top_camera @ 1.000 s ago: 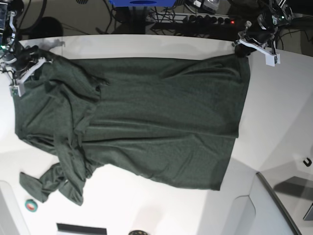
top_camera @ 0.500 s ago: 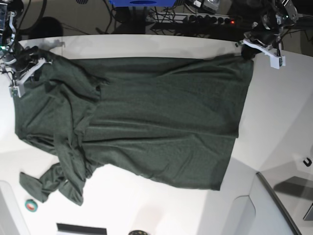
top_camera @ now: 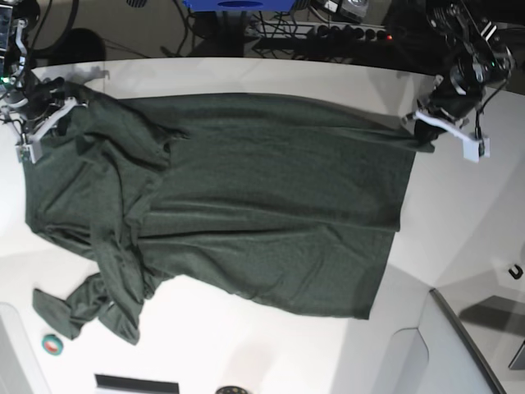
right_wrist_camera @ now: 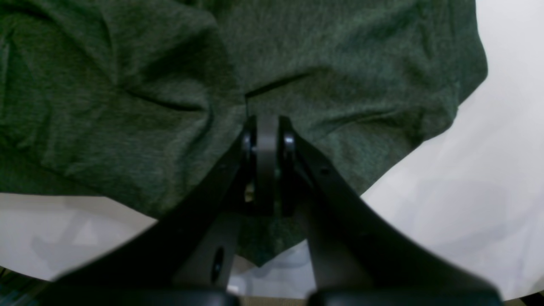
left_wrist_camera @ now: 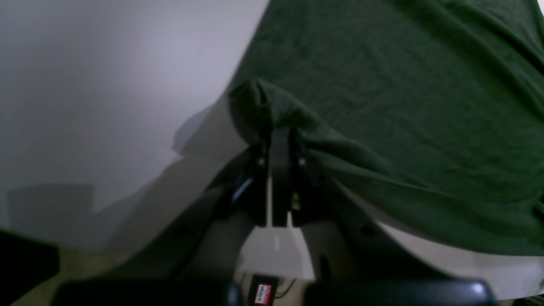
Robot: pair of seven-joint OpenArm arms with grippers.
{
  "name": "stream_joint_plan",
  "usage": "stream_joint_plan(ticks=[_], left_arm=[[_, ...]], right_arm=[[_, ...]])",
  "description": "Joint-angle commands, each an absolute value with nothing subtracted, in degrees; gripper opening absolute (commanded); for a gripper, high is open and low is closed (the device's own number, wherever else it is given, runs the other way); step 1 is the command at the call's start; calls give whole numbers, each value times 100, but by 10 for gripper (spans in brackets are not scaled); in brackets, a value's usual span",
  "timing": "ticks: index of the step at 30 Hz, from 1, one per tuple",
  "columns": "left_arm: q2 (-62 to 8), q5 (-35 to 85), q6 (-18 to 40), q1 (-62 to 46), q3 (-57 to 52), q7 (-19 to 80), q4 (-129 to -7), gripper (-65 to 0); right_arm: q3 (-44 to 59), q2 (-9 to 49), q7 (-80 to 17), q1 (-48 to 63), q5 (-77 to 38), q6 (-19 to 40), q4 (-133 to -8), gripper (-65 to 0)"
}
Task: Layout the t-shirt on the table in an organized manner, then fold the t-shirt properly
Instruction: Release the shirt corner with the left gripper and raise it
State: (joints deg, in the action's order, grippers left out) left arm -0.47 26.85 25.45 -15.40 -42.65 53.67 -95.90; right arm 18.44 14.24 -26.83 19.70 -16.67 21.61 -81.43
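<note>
Two arms of black segments, draped with black cables. White angular jaw plates on both the left gripper and the right gripper. Seen from the wrist cameras: matte black forked brackets tapering toward narrow dark fingers, small round screws or pivots beside the fingers. A white wedge of table top between the left gripper's brackets, and a small red-and-white label on a black device beyond the table's edge.

The left gripper reached in from the far right of the base view, its jaws pinched tight on a corner of the t-shirt (the fabric bunched up between them). The right gripper sat at the far left, jaws likewise clamped on the cloth's edge, arm angled downward.
</note>
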Motion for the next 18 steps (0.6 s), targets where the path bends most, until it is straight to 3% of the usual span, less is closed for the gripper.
stream_joint_plan(ticks=[1,7,18], left_arm=[[-110,2756,2457,-1464,-4277,5367,-9701,-650],[-136,2756,2053,-1174,-4242,5420,-9648,-650],[-259,2747,1807,-646,-4224,5411,-8892,-650]], right_arm=[[1886,1516,-2580,1947,-1710,2220,-8233,-636],[1886,1516,-2589,1956,-1710,2220,-8233,-636],[1903,1358,-2571,1912,-1701,2185,-8259,-636]])
